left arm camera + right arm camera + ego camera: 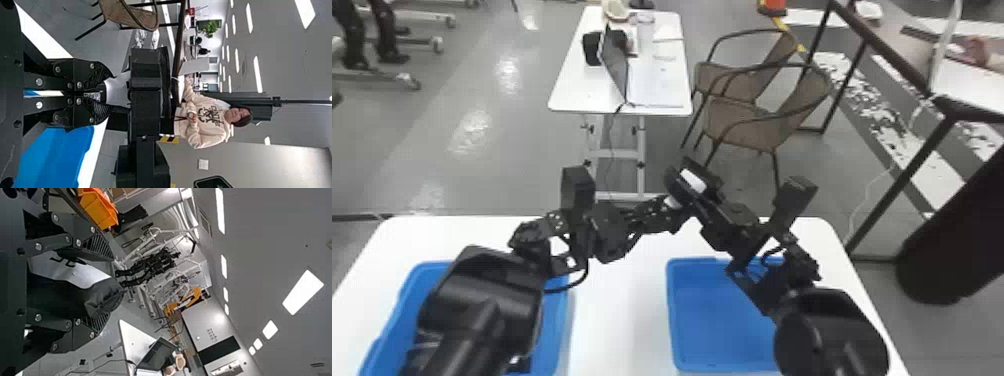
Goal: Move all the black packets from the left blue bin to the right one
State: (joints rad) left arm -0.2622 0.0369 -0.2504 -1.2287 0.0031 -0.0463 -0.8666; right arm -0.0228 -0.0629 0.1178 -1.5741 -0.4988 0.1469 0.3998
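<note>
White table (619, 305) before us, left blue bin (554, 320) and right blue bin (714, 320) upon it. Beyond bins, raised between our two arms: black packet (100, 299). Our right gripper (691, 181) is closing around it, fingers well parted around its bulk; our left gripper (676, 204) pinches packet's edge, fingertips nearly together. Packet we hold looks bulky, dull black, crumpled at one end, with smooth white label (78, 274) bearing dark marks.
</note>
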